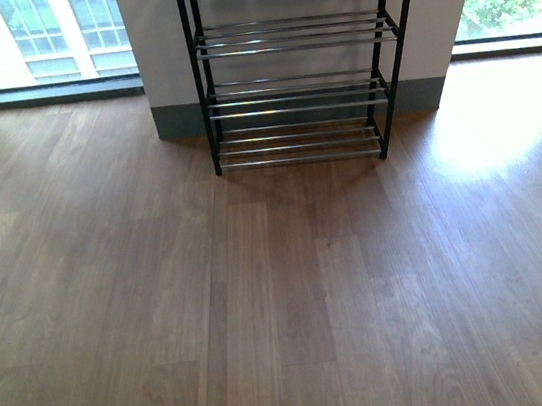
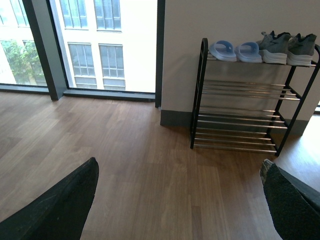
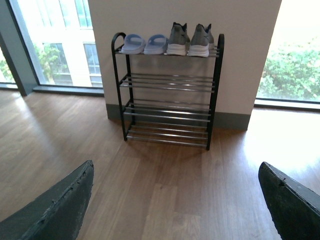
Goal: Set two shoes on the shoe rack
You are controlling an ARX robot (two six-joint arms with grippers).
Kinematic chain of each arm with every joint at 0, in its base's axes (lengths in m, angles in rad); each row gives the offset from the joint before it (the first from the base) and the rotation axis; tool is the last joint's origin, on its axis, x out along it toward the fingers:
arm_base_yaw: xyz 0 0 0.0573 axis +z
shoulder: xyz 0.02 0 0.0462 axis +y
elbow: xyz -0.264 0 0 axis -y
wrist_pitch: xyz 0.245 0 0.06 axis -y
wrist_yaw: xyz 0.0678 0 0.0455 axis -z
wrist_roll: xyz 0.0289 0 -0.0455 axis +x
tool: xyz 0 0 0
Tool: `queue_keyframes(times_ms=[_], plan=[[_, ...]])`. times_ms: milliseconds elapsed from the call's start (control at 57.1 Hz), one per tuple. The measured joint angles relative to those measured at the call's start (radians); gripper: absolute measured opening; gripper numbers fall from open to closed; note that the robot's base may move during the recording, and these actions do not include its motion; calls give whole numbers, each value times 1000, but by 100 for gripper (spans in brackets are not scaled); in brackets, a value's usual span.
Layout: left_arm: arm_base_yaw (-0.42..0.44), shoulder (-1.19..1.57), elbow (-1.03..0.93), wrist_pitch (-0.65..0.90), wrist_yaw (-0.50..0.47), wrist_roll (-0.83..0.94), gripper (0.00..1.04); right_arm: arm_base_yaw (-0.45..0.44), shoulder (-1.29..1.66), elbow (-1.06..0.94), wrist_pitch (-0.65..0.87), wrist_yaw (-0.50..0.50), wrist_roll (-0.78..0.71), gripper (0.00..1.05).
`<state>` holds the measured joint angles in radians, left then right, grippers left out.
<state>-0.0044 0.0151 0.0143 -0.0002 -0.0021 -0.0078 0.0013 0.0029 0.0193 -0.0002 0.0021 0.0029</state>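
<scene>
Both grippers, the left gripper (image 2: 180, 200) and the right gripper (image 3: 175, 200), are spread wide and carry nothing. On the top shelf of the black metal shoe rack (image 3: 168, 97) sit pale blue rubber slide sandals (image 3: 144, 44) beside grey knit sneakers (image 3: 190, 40). Judging by this, the task looks finished.

No legible text, label, brand, number or sign found in any of the three views. Surfaces checked: the grey sneakers (image 3: 190, 39) and the pale blue slides (image 3: 144, 44) on the top shelf of the shoe rack (image 3: 216, 90) carry no readable marking at this size. The rack's frame and bars are unmarked. The wall (image 3: 250, 55), the wooden floor (image 1: 286, 312) and the windows (image 2: 100, 40) show no lettering.
</scene>
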Motion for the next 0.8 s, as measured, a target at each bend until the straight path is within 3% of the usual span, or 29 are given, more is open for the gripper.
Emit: queue_keyframes(times_ms=[805], plan=[[0,0,0,0,0,0,95,0,0,0,0,0,0,96]])
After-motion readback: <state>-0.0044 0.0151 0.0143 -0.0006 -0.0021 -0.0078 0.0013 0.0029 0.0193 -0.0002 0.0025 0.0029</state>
